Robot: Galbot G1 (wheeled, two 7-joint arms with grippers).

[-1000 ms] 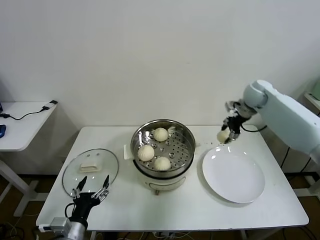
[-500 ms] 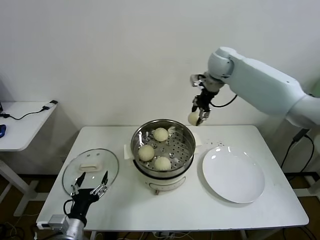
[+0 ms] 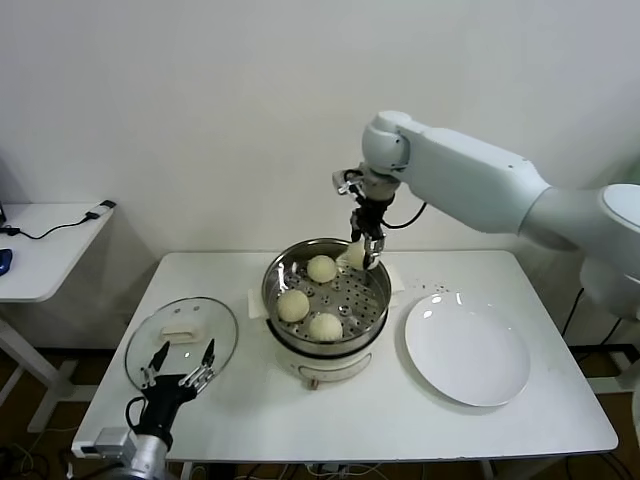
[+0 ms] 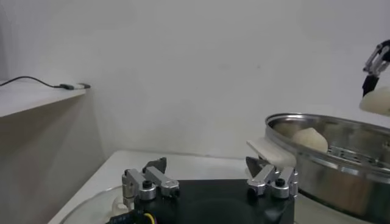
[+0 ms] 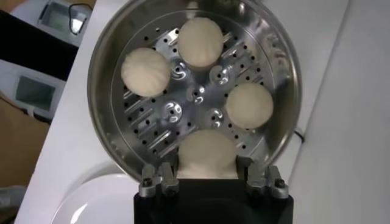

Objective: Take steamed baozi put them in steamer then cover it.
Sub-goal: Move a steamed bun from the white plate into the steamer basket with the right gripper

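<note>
The fourth baozi (image 3: 354,255) hangs over the steamer (image 3: 372,322) rim's far right edge, pinched by the right gripper (image 3: 368,246) (three baozi (image 3: 292,305) already sit inside). The left gripper (image 3: 180,376), fingers spread, hovers beside the glass cover (image 3: 215,320).

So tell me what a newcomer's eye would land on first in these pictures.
First, the right gripper, shut on a baozi and held over the back right of the open steamer, where three more buns sit on the perforated tray. Next, the bare white plate on the table to the steamer's right. Last, the glass cover lying flat to its left, with the open left gripper parked at its near edge.
</note>
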